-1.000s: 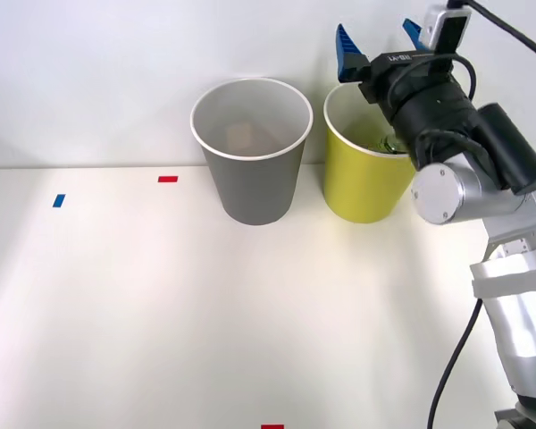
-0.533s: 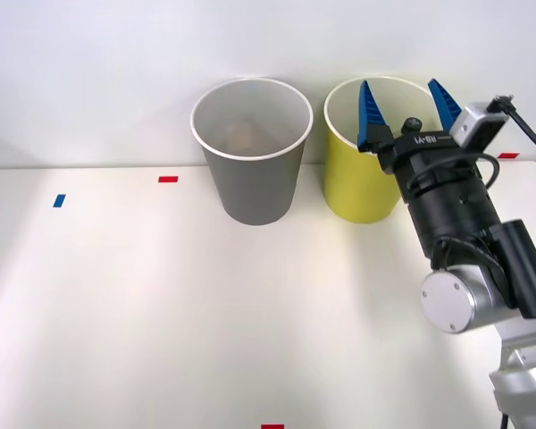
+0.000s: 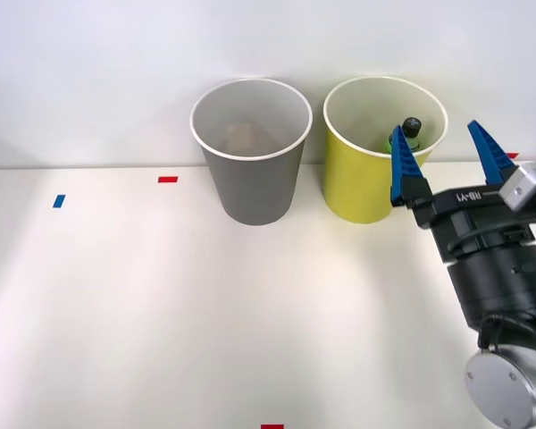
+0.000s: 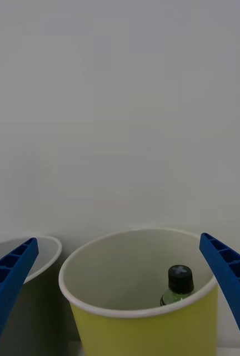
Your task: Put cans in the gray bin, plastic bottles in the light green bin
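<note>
While the white table point(image 3: 161, 304) carries small red and blue tape marks, the gray bin point(image 3: 252, 152) stands just left of the light green bin point(image 3: 375, 152), where a green plastic bottle point(image 4: 177, 289) stands upright. The right gripper point(image 3: 447, 161), jaws spread and holding nothing, partly screens that bin's right side.

Gray bin point(image 3: 252, 152) at 12 o'clock on the desk point(image 3: 161, 304), light green bin point(image 3: 375, 152) beside it, apart. Green bottle point(image 3: 410, 132) upright inside. Right gripper point(image 3: 448, 165) at 3 o'clock, fingers point(image 3: 402, 168) spread wide.
</note>
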Motion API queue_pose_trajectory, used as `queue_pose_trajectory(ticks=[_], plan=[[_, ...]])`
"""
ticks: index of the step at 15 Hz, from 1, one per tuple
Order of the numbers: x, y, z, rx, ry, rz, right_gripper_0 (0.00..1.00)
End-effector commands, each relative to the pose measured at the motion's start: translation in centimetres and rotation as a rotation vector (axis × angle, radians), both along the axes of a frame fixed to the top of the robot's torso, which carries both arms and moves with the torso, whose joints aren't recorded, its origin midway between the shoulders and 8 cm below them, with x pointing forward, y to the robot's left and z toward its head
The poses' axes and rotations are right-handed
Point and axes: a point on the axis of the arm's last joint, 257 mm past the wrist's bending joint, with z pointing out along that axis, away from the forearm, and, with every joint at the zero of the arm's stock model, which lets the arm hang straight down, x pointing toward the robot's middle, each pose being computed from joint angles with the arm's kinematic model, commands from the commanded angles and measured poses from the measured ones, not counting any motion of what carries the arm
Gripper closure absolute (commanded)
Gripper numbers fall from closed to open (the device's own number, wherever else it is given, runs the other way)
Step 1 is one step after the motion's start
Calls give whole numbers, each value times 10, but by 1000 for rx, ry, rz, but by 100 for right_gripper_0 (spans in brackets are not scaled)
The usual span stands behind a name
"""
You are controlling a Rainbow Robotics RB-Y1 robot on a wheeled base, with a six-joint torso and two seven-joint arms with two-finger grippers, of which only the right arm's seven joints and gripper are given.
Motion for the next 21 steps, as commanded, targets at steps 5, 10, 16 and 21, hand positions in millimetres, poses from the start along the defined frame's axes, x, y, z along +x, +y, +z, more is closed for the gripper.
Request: queue_pose_trajectory(ticks=[5, 10, 16, 21], plan=[[-52, -17, -75, -54, 145, -59, 0], [-67, -30, -108, -67, 193, -102, 0], [-73, -37, -146, -77, 172, -159, 0], [-75, -49, -195, -163, 237, -256, 0]])
